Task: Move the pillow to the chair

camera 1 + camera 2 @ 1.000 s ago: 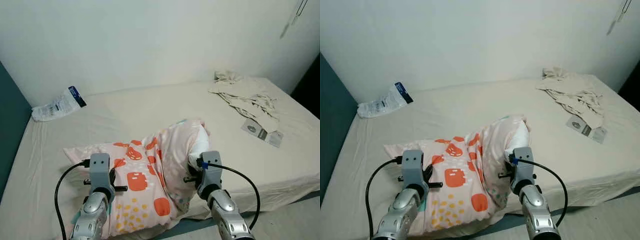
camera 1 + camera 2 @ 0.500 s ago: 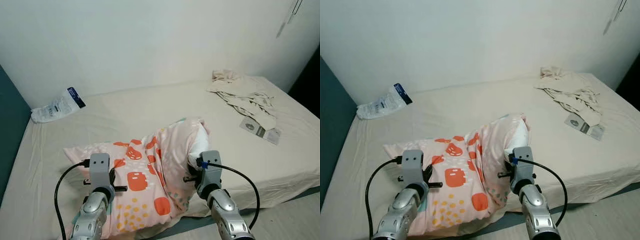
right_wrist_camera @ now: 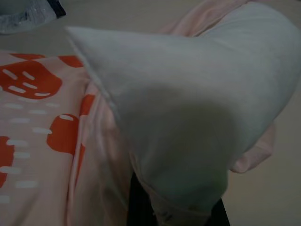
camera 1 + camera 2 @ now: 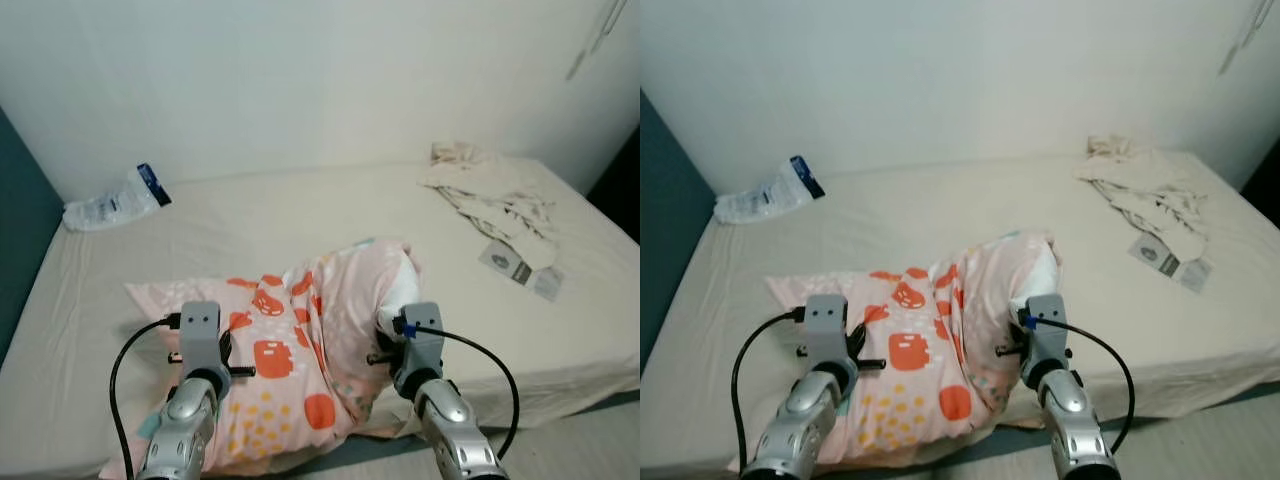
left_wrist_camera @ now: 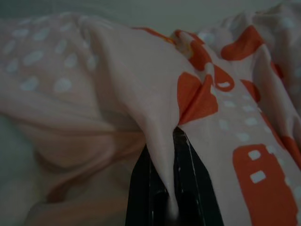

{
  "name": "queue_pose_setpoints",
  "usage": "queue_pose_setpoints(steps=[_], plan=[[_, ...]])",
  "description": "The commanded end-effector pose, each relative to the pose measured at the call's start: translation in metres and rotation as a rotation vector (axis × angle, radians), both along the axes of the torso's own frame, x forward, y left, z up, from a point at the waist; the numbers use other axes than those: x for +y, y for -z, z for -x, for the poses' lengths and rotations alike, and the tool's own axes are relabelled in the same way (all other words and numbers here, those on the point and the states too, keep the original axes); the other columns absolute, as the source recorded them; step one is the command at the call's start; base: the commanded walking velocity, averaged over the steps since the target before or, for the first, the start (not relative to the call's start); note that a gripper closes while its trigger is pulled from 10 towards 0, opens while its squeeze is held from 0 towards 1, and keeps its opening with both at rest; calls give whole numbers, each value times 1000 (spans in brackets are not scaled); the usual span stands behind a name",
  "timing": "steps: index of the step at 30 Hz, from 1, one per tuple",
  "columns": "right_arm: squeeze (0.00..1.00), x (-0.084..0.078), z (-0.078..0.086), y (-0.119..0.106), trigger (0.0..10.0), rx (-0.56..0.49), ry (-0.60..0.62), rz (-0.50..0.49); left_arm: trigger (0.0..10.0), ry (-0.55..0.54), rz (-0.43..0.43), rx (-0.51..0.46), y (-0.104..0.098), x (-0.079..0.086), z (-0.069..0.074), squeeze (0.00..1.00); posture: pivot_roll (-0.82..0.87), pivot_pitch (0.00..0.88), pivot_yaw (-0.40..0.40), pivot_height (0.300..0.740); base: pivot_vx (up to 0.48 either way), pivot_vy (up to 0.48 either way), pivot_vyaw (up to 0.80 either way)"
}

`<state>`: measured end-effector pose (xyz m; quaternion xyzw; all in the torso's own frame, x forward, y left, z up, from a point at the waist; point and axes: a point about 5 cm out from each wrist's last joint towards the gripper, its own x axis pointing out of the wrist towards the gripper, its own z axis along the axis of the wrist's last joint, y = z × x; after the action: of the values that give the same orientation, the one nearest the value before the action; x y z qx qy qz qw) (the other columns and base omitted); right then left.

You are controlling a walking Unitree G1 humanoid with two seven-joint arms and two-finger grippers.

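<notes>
While both grippers, left gripper (image 5: 171,188) and right gripper (image 3: 176,207), pinch the pink pillow (image 4: 300,350), it rests on a beige bed (image 4: 280,230) against a white wall (image 4: 300,80).

The pillow (image 4: 300,350) lies on the near edge of the bed (image 4: 280,220) straight before me, with my left end effector (image 5: 171,179) pinched onto its cover at about 7 o'clock and my right end effector (image 4: 392,335) gripping its raised end at about 5 o'clock. Far off at 11 o'clock a plastic bag (image 4: 110,203) rests against the wall (image 4: 300,80) at the bed's back edge. At 2 o'clock a heap of crumpled cloth (image 4: 490,190) lies on the bed, and just nearer than it, toward 3 o'clock, sits a flat packet (image 4: 518,268).
</notes>
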<state>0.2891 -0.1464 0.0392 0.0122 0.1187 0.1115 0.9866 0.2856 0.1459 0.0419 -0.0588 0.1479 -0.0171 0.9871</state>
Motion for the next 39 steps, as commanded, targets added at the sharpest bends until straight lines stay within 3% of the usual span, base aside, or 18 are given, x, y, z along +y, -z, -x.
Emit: queue_pose_setpoints(steps=[1, 7, 9, 31, 39], plan=[[0, 5, 0, -2, 10000, -20, -20, -14, 10000, 40, -15, 16, 0, -6, -1, 0, 12, 95, -16, 740, 0, 458, 0], [0, 4, -1, -2, 10000, -20, -19, -13, 10000, 39, -12, 19, 1, -5, -1, 0, 12, 91, -13, 740, 0, 458, 0], [0, 4, -2, -2, 10000, -20, -17, -12, 10000, 17, 13, 25, 1, -5, -1, 0, 11, 89, -12, 740, 0, 0, 0], [0, 3, 3, 0, 10000, -31, -9, -31, 10000, 38, -23, 11, 2, -5, 2, 0, 9, 92, 1, 740, 0, 0, 0], [0, 0, 1, -4, 10000, -47, -1, -37, 10000, 15, -41, -74, -7, -2, 0, 0, 10, 95, -3, 740, 0, 0, 0]])
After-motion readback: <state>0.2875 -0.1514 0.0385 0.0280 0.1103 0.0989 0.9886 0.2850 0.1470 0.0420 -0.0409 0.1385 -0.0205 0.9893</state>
